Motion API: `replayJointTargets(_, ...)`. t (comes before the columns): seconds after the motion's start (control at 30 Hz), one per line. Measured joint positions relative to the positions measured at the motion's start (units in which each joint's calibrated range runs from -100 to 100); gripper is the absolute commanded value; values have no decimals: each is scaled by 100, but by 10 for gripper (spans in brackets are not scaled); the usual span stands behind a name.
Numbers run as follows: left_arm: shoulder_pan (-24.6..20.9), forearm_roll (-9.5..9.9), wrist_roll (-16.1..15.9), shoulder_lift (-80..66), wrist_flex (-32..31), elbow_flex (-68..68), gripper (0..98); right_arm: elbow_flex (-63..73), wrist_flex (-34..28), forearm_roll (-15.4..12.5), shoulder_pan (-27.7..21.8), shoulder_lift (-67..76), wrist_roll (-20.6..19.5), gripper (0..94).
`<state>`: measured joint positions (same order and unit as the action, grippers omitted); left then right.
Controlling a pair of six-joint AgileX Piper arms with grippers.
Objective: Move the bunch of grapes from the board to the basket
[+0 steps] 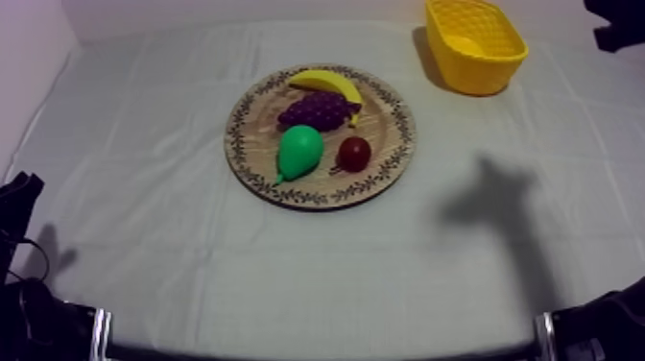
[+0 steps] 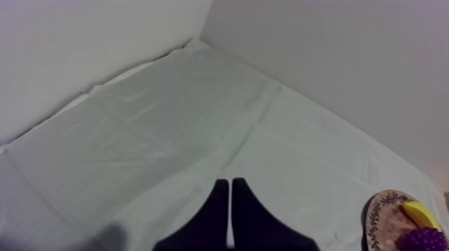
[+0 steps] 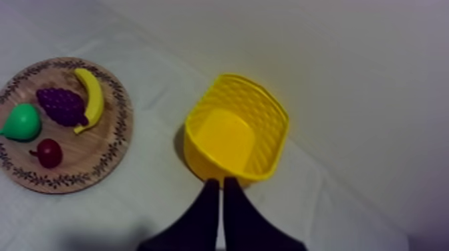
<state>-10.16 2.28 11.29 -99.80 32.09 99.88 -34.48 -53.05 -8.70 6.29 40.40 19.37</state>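
The purple bunch of grapes (image 1: 315, 111) lies on the round wooden board (image 1: 251, 165), between a banana (image 1: 326, 83) and a green pear (image 1: 299, 152). A small red fruit (image 1: 354, 154) sits beside the pear. The yellow basket (image 1: 475, 43) stands at the far right with nothing in it. My right gripper (image 3: 218, 180) is shut on nothing, its fingers together, high above the table, with the grapes (image 3: 61, 105) off to the side. My left gripper (image 2: 230, 181) is shut too, over bare cloth, far from the grapes (image 2: 422, 239).
A dark shadow of the right arm (image 1: 499, 197) falls on the cloth to the right of the board. The right arm (image 1: 614, 24) comes in at the upper right corner. Walls border the table at the back and left.
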Motion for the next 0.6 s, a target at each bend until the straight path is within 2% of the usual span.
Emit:
replayJointTargets(0.2, 0, 0, 0, 0, 0, 0, 1, 500, 22, -11, 361, -697, 75, 7)
replayJointTargets(0.4, 0, 0, 0, 0, 0, 0, 1, 1055, 21, 125, 708, -1431, -58, 7)
replayJointTargets(0.6, 0, 0, 0, 0, 0, 0, 1, 1885, -398, 231, 1039, -2175, -224, 7)
